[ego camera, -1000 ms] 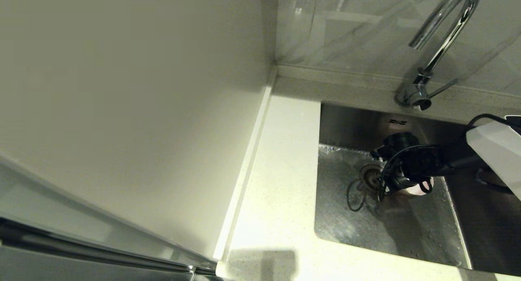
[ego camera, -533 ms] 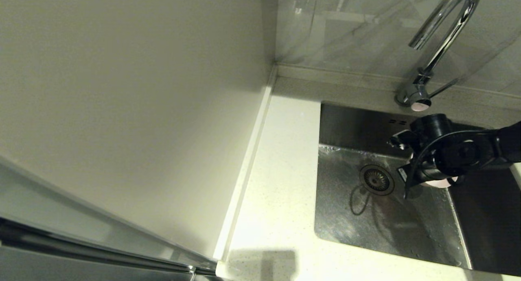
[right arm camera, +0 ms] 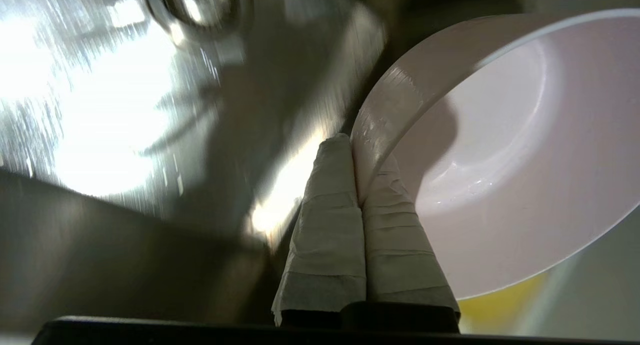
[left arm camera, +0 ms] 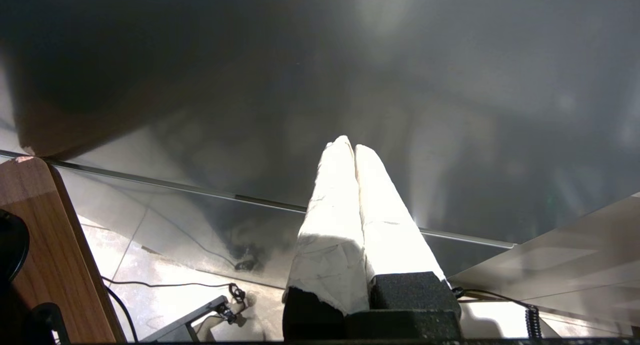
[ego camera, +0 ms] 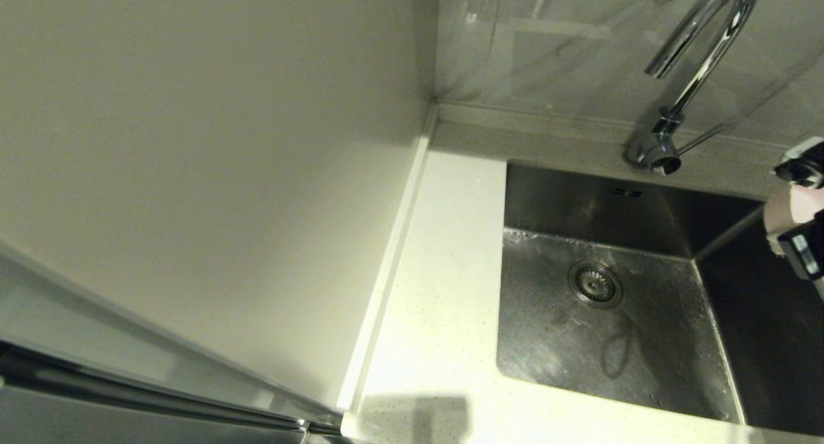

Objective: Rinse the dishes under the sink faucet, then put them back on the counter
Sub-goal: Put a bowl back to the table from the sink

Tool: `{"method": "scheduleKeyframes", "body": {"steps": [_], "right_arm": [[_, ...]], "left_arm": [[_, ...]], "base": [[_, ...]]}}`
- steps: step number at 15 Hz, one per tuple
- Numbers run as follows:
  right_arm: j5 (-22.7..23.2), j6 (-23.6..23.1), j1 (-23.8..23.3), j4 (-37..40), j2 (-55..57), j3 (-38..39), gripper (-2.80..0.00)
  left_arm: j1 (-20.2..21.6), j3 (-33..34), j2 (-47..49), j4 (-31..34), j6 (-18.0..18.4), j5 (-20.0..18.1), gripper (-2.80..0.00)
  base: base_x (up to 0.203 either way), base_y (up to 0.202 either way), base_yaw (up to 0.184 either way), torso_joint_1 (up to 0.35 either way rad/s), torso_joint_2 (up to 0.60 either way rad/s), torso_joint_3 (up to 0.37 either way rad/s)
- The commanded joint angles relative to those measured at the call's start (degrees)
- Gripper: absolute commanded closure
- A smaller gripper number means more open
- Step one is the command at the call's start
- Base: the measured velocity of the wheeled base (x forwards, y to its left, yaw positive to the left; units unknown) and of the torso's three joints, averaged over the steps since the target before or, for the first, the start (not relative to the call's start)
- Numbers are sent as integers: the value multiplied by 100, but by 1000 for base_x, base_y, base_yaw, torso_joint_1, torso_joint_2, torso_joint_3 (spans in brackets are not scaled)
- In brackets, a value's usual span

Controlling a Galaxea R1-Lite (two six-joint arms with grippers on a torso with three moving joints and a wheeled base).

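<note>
My right gripper (right arm camera: pixel 357 150) is shut on the rim of a pale pink bowl (right arm camera: pixel 525 160), one taped finger outside the wall and one inside. In the head view this bowl (ego camera: pixel 790 213) hangs at the far right edge, above the right side of the steel sink (ego camera: pixel 650 360) and right of the chrome faucet (ego camera: pixel 692 77). Water drops cling to the bowl. A patch of yellow (right arm camera: pixel 500 305) shows beyond the bowl's rim. The white speckled counter (ego camera: pixel 438 302) lies left of the sink. My left gripper (left arm camera: pixel 350 145) is shut on nothing, parked low and away from the sink.
The round drain (ego camera: pixel 595 284) sits in the wet sink floor. A cream wall panel (ego camera: pixel 212 161) stands left of the counter's raised edge strip (ego camera: pixel 386 277). The left wrist view shows a grey cabinet front (left arm camera: pixel 400 85), a wooden panel (left arm camera: pixel 45 245) and cables on the floor.
My right gripper has lifted the pink bowl from the sink floor beside the drain and carried it up and to the right, to the edge of the head view.
</note>
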Motion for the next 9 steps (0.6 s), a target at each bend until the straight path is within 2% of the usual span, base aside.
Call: {"method": "scheduleKeyframes", "body": {"steps": [1,2,4,6,9], "right_arm": [[-98,-64,-781,1635,-573,-268,0],[-335,-89,-1026,2243,-591,-387,0],[-1152,-87,-1359,3212,-490,-552,0],[-1583,3,-1591,3514,-348,-546,0],[-1866,251,-1781,3519,135,-489,0]], "left_arm": [[1,18,0,-2,0,0,0],[1,18,0,-2,0,0,0],[1,18,0,-2,0,0,0],[1,16,0,-2,0,0,0],[1,18,0,-2,0,0,0]], "base": [[0,0,0,0,0,0],[0,0,0,0,0,0],[0,0,0,0,0,0],[0,0,0,0,0,0],[0,0,0,0,0,0]]}}
